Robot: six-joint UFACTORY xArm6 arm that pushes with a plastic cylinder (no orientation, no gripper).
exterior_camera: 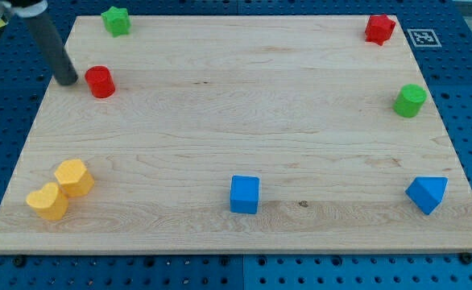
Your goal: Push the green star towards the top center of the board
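Note:
The green star point(117, 20) sits at the board's top left corner. My tip point(68, 80) rests on the board at the view's left edge, below and to the left of the green star. It stands just left of a red cylinder point(100, 81), with a small gap between them.
The wooden board point(236, 121) also holds a red star point(379, 29) at top right and a green cylinder point(410, 100) at right. A blue triangular block point(427, 193) is at bottom right, a blue cube point(244, 194) at bottom centre, and two yellow blocks point(60, 190) at bottom left.

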